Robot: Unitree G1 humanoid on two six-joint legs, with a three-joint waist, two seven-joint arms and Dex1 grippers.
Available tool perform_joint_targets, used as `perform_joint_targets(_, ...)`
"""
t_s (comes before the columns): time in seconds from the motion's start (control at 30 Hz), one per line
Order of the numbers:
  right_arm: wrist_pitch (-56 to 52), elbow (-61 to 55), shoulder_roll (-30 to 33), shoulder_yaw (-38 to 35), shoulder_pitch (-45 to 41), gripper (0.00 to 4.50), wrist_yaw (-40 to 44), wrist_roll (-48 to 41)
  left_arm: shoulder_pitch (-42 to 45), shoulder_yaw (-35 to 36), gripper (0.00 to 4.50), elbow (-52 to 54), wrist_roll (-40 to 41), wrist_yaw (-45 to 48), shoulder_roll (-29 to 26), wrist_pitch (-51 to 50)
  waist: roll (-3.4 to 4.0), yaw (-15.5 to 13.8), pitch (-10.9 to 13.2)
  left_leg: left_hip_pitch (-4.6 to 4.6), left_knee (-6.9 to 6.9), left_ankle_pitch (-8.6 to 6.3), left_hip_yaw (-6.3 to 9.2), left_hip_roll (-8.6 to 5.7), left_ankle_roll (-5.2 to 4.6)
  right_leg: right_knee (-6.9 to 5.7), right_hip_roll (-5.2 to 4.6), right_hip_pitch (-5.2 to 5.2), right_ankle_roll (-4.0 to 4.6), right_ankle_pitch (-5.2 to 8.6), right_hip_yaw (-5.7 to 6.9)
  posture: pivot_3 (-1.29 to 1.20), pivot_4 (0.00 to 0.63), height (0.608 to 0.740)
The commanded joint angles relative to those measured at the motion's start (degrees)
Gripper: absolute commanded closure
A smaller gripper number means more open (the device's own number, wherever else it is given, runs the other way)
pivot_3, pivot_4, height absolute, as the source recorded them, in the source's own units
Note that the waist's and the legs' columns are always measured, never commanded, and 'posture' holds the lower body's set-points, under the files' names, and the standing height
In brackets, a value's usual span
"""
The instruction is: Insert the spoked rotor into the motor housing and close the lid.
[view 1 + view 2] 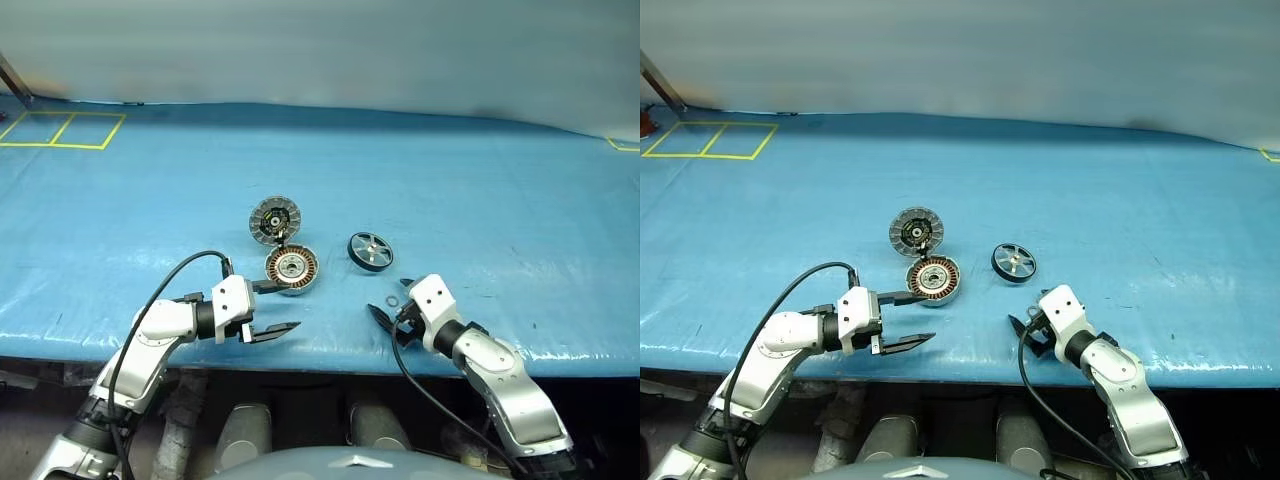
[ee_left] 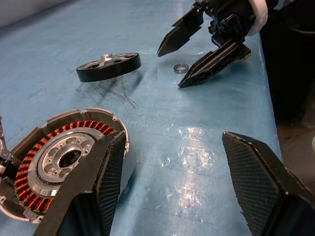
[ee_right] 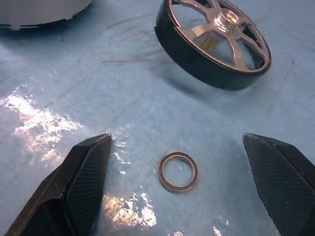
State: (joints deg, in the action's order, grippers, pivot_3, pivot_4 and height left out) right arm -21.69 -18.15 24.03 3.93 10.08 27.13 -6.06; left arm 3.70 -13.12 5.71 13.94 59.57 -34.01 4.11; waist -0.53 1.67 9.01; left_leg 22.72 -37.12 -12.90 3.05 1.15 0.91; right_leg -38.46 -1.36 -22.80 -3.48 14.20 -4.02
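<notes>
- The motor housing sits on the blue desk, its lid swung open just behind it.
- The left end effector, released, has one finger beside the housing's near rim.
- One spoked rotor lies right of the housing.
- One small ring lies right of the housing, between the released right end effector's fingers.

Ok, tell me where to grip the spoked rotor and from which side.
Take the spoked rotor across its black outer rim, coming from above with the open right gripper. It sits tilted on the blue table, clear of the motor housing.
</notes>
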Motion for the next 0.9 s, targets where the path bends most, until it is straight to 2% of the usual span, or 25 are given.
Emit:
perform_joint_targets(0.03, 0.6, 0.9, -0.9, -1.9, 1.2, 0.0, -1.1, -0.9, 1.8, -0.1, 1.17, -1.4, -0.2, 1.9, -0.1, 1.1, 0.0, 0.1, 0.0, -0.01, 0.0, 0.0, 0.0, 0.01, 0.0, 0.0, 0.0, 0.0, 0.0, 0.0, 0.0, 0.0, 0.15, 0.74)
perform_joint_targets(0.3, 0.7, 1.6, -0.8, -2.5, 4.5, 0.0, -1.1, -1.3, 4.0, -0.3, 1.17, -5.3, -1.5, 2.7, 1.5, 3.1, -0.01, -0.2, 0.0, 0.01, 0.04, 0.0, 0.02, 0.0, 0.0, 0.3, -0.01, 0.12, -0.06, -0.03, 0.02, 0.0, 0.15, 0.74)
perform_joint_targets(0.7, 1.7, 4.0, -0.6, -2.8, 5.0, 3.8, -1.8, -0.6, 4.4, 0.5, 1.15, -8.3, -1.5, 3.5, 2.7, 5.9, -0.07, -0.3, -0.1, -0.02, 0.04, -0.01, 0.03, 0.0, -0.01, 0.5, -0.03, 0.25, -0.1, -0.06, 0.01, 0.0, 0.15, 0.74)
perform_joint_targets(0.9, 1.4, 3.8, -1.3, -3.9, 4.9, 3.83, -2.2, -1.7, 4.3, 1.5, 1.15, -9.6, -1.5, 2.5, 2.7, 7.2, -0.09, -0.3, -0.1, -0.02, 0.06, -0.01, 0.04, 0.01, -0.01, 0.52, -0.03, 0.26, -0.1, -0.06, 0.02, 0.0, 0.15, 0.74)
